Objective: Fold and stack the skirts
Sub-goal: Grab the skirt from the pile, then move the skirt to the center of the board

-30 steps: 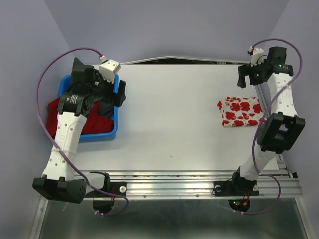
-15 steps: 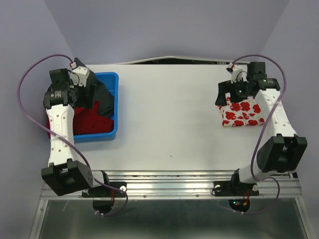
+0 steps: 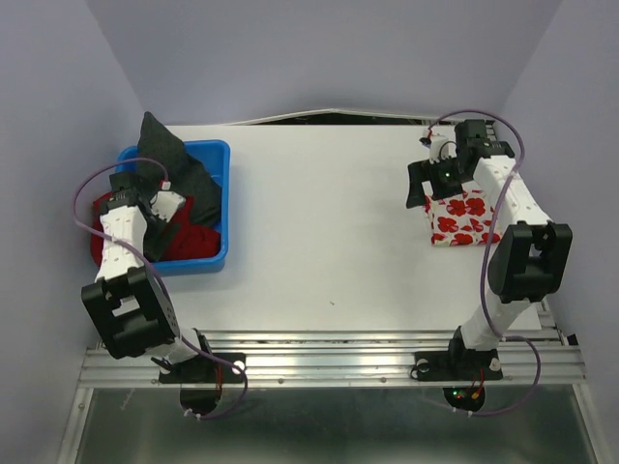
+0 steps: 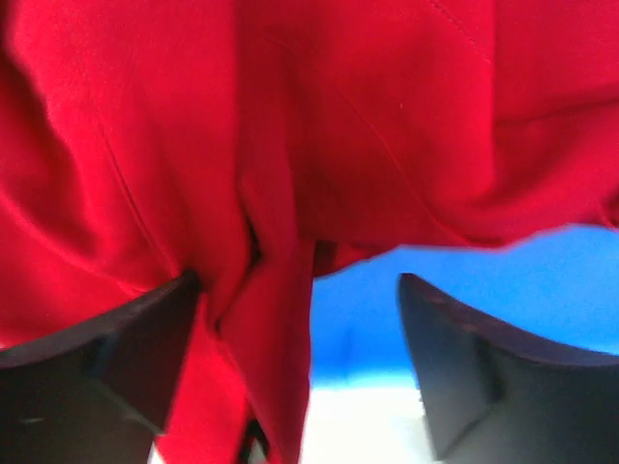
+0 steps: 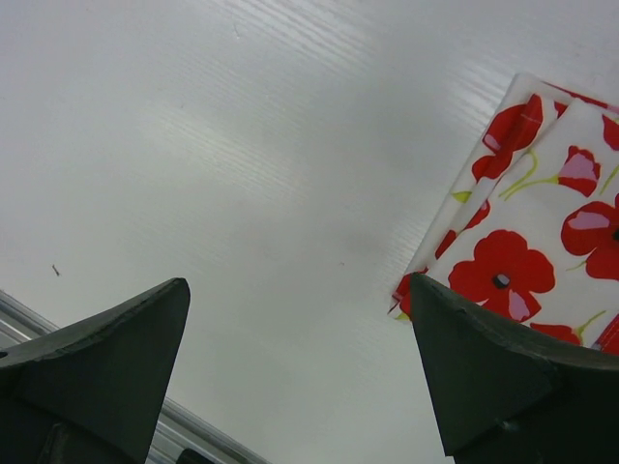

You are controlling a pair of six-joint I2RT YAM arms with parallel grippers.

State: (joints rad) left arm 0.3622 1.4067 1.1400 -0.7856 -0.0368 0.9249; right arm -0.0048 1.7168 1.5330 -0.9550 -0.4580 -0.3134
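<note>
The white skirt with red flowers (image 3: 466, 218) lies folded at the right of the table. My right gripper (image 3: 420, 188) is open and empty just left of its far left corner. In the right wrist view the gripper (image 5: 298, 282) hangs over bare table with the skirt's corner (image 5: 542, 232) beside the right finger (image 5: 503, 367). The deep-red skirt (image 3: 191, 235) and the dark grey skirt (image 3: 166, 157) lie in the blue bin (image 3: 219, 259). My left gripper (image 3: 162, 222) is open in the bin, and a fold of red cloth (image 4: 271, 319) hangs between its jaws (image 4: 298, 290).
The blue bin stands at the table's left edge, its wall (image 4: 484, 280) close behind the left fingers. The grey skirt rises above the bin's far rim. Metal rails (image 3: 338, 348) run along the near edge. Purple cables loop by both arms.
My left arm has drawn back from the bin's far side and dropped onto the red skirt. The grey skirt now stands uncovered. My right gripper has moved left and down to the flower skirt's corner.
</note>
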